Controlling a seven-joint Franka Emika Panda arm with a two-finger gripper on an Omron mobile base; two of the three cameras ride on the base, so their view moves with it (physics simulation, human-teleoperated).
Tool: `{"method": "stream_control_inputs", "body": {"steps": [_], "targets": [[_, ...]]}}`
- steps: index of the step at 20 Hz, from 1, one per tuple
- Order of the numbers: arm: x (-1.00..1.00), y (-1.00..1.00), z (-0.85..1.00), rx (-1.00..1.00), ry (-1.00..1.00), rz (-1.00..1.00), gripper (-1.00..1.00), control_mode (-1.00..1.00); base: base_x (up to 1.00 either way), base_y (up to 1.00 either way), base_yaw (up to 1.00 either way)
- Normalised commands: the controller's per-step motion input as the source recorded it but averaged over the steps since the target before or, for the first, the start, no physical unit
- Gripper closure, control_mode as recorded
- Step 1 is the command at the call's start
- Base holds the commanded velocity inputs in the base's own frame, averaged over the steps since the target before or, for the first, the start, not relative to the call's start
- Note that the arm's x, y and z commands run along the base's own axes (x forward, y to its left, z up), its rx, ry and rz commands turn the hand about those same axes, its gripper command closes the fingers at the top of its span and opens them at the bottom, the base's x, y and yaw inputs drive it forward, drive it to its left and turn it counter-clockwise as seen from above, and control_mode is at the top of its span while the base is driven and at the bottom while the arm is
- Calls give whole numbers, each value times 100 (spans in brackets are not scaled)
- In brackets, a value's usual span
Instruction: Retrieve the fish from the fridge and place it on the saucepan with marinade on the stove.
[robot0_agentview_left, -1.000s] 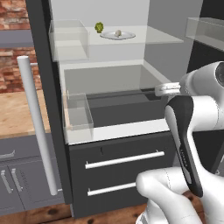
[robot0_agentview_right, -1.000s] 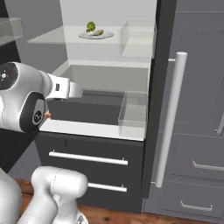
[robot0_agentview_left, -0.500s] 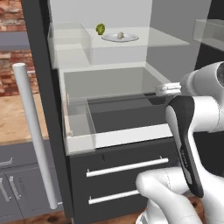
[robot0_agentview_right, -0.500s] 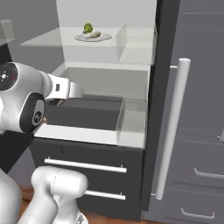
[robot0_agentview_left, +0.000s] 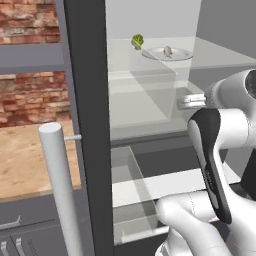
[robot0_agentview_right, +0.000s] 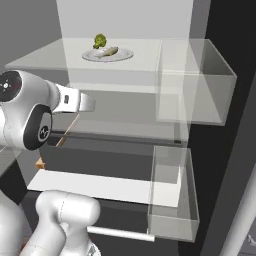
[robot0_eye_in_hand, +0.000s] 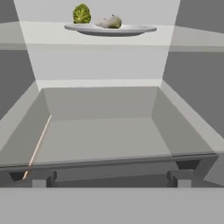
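Hand view: gripper (robot0_eye_in_hand: 109, 179) fingers spread wide, empty; one plate (robot0_eye_in_hand: 109, 29), one green item (robot0_eye_in_hand: 81, 14).

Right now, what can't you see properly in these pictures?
- The lump on the plate, left base view: too small to tell if it's the fish.
- The fridge, left base view: its door edge hides the shelves' left side.
- Whatever lies behind the arm in both base views.

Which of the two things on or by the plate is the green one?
The bumpy round lump behind the plate is green. The other thing, lying on the plate, is pale beige-grey.
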Motion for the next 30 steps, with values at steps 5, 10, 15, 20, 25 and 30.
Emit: {"method": "stream_control_inputs", "body": {"steps": [5,10,15,20,25,30], "targets": [[0,0,0,0,0,0,-100,100,67,15,0],[0,0,0,0,0,0,-100,100,98,-9,2],[0,0,0,0,0,0,-100,100,70,-32,7],[0,0,0,0,0,0,-100,100,29,-1,-2],[0,-15,65,2,2,-11,-100,-100,0,-3,-2],[0,-3,98,0,0,-6,-100,-100,0,0,0]]}}
